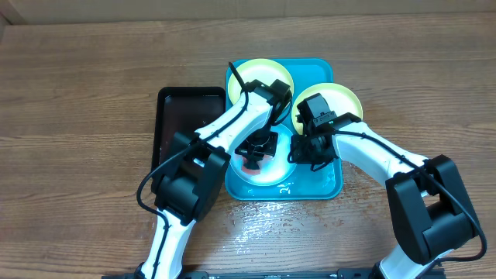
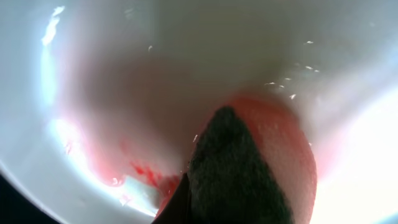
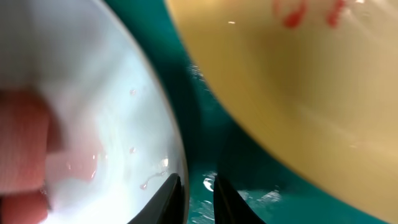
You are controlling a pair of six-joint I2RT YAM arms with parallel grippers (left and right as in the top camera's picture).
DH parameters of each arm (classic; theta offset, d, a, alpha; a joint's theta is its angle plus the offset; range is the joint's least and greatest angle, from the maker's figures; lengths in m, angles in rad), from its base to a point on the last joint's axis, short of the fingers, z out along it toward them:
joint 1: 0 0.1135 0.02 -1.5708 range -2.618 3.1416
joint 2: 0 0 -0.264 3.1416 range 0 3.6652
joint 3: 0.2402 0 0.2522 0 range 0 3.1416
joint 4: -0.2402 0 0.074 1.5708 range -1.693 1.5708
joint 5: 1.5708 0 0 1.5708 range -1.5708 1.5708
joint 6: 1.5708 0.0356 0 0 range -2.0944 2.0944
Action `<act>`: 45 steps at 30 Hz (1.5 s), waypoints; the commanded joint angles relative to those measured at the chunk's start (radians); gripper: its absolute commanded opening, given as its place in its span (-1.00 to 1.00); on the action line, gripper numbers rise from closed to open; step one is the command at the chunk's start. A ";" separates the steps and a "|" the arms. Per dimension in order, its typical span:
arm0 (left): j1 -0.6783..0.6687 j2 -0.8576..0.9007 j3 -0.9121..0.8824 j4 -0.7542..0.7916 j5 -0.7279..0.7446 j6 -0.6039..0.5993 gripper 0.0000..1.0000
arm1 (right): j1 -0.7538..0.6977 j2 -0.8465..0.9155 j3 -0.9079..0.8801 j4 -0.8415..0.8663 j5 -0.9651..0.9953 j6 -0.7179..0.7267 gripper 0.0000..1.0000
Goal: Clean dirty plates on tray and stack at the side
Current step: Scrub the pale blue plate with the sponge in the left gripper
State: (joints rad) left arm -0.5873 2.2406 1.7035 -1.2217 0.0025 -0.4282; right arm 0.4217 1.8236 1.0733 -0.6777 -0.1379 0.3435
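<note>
The turquoise tray (image 1: 324, 186) holds three plates. Two yellow-green plates sit at its far side, one at the left (image 1: 262, 74) and one at the right (image 1: 347, 97). The light teal plate (image 1: 273, 177) lies at the near left. My left gripper (image 1: 254, 153) is shut on a pink sponge (image 2: 289, 155) with a dark scrub face, pressed into the teal plate's pale, red-smeared centre (image 2: 155, 74). My right gripper (image 3: 199, 196) is part open over the teal plate's rim (image 3: 112, 112), one finger inside and one outside. The right yellow-green plate (image 3: 292, 68) shows red streaks.
A smaller black tray (image 1: 186, 116) lies against the turquoise tray's left side. Water is spilled on the wooden table (image 1: 263, 221) in front of the tray. Both arms cross over the tray's near half.
</note>
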 commanded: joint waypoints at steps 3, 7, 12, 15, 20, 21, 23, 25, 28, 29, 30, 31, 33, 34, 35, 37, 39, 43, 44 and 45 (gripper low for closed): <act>0.059 0.028 -0.050 0.058 -0.319 -0.052 -0.91 | -0.006 0.001 -0.001 -0.010 0.040 0.001 -0.62; 0.108 0.028 -0.050 0.100 -0.316 -0.052 -0.92 | -0.006 0.001 -0.001 -0.013 0.040 0.006 -0.68; 0.170 0.028 -0.050 0.127 -0.305 -0.051 -0.92 | -0.007 0.001 -0.001 -0.031 0.040 0.009 -0.75; 0.183 0.028 -0.050 0.148 -0.166 -0.011 -0.91 | -0.006 0.001 -0.001 -0.032 0.040 0.009 -0.81; 0.179 0.028 -0.050 0.175 0.180 0.150 -0.92 | -0.006 0.001 -0.001 -0.031 0.040 0.009 -0.92; 0.177 0.028 -0.050 0.164 0.216 0.165 -0.92 | -0.007 0.001 -0.001 -0.031 0.040 0.009 -0.92; 0.173 0.028 -0.050 0.137 0.275 0.171 -0.91 | -0.007 0.001 -0.001 -0.031 0.040 0.009 -0.92; 0.167 0.029 -0.050 0.130 0.319 0.187 -0.92 | -0.006 0.001 -0.001 -0.031 0.040 0.009 -0.92; 0.146 0.029 -0.052 0.130 0.342 0.236 -0.92 | -0.006 0.001 -0.001 -0.031 0.040 0.009 -0.92; 0.136 0.029 -0.052 0.130 0.342 0.258 -0.92 | -0.007 0.001 -0.001 -0.031 0.040 0.009 -0.92; 0.115 0.029 -0.052 0.129 0.342 0.289 -0.91 | -0.006 0.001 -0.001 -0.031 0.040 0.009 -0.92; 0.103 0.029 -0.052 0.124 0.342 0.307 -0.92 | -0.006 0.001 -0.001 -0.031 0.040 0.009 -0.92; 0.086 0.029 -0.052 0.105 0.342 0.335 -0.91 | -0.007 0.001 -0.001 -0.031 0.040 0.009 -0.92; 0.080 0.029 -0.052 0.092 0.342 0.340 -0.92 | -0.006 0.001 -0.001 -0.031 0.040 0.009 -0.92; 0.076 0.029 -0.052 0.079 0.342 0.341 -0.92 | -0.006 0.001 -0.001 -0.031 0.040 0.009 -0.92; 0.075 0.029 -0.052 0.055 0.351 0.351 -0.91 | -0.007 0.001 -0.001 -0.031 0.040 0.009 -0.92; 0.075 0.029 -0.052 0.029 0.381 0.375 -0.91 | -0.007 0.001 -0.001 -0.031 0.040 0.009 -0.92; 0.075 0.029 -0.052 -0.013 0.465 0.450 -0.91 | -0.007 0.001 -0.001 -0.031 0.040 0.010 -0.92; 0.074 0.029 -0.053 -0.017 0.470 0.452 -0.91 | -0.007 0.001 -0.001 -0.031 0.040 0.010 -0.92; 0.073 0.029 -0.053 -0.019 0.470 0.451 -0.91 | -0.007 0.001 -0.001 -0.031 0.040 0.010 -0.92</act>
State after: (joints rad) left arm -0.5091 2.2444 1.6665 -1.2282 0.3908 -0.0452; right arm 0.4129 1.8202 1.0809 -0.7033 -0.1226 0.3645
